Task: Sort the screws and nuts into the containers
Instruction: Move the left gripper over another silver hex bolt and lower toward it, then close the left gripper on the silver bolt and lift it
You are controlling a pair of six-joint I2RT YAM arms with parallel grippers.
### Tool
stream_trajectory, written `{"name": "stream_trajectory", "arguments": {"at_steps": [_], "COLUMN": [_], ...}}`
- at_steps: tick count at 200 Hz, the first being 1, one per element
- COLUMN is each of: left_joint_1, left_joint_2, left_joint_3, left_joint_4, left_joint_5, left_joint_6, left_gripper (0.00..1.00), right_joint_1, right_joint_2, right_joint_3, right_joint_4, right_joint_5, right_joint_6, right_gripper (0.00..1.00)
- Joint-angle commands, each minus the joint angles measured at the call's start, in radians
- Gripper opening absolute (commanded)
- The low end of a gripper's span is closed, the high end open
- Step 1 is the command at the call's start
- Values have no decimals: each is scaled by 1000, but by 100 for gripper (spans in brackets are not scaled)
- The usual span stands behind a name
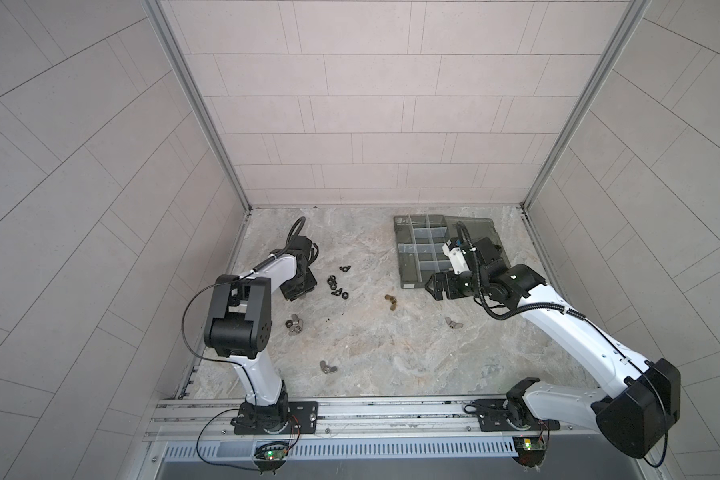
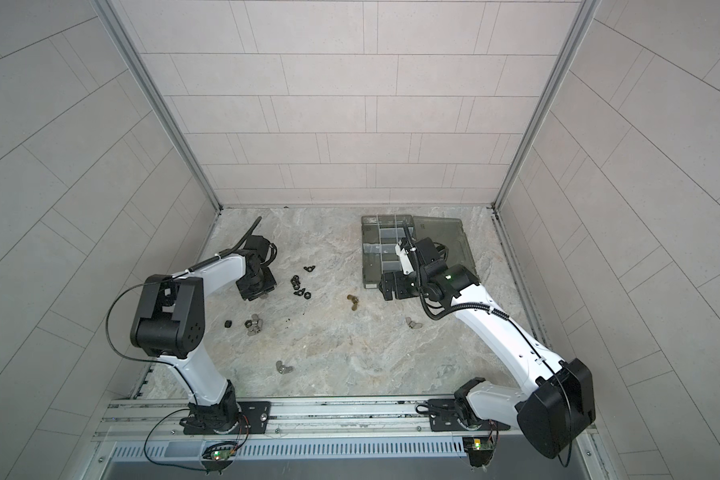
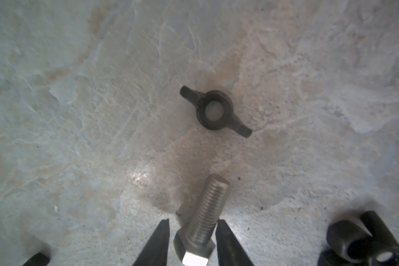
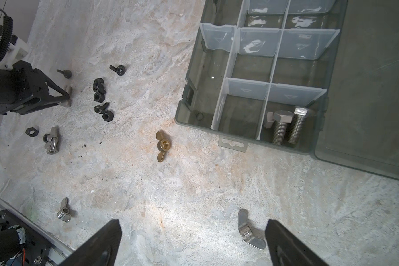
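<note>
Left gripper (image 3: 192, 221) straddled a bolt (image 3: 207, 207), grip unclear; black nuts (image 1: 337, 286) crowded its three o'clock. Right gripper (image 4: 194, 241) gaped empty. Box (image 1: 412, 270) at one o'clock held two bolts (image 4: 279, 129) together.

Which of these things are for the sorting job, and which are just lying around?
For the job: organizer box; two screws inside it; loose screw; black nuts; brass wing nut; silver wing nuts.
Just lying about: black crumbs; metal rail; small circuit boards.
</note>
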Motion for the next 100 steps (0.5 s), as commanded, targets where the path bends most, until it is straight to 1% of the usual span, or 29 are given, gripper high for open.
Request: {"name": "stream_trajectory", "arguments": {"at_steps": [1,68,80,100], "left_joint_1": [15,33,33,33], "left_joint_2": [21,48,54,62], "left_joint_3": [7,10,12,15], "left_joint_4": [1,18,20,21], "left_joint_5": [-3,17,23,35], "left_joint_6": [12,10,10,10], "left_gripper": [38,36,34,24], "right_joint_1": [-5,-14,-14,-17], "right_joint_2": [-24,-27,-30,-37], "right_joint_3": [12,6,3,-1], "right_joint_4": [-16,-17,-16,-16], "right_joint_5": [-6,-13,-13,-14], "right_joint_6": [-8,-10,-8,-10], "right_gripper": [99,99,99,99]}}
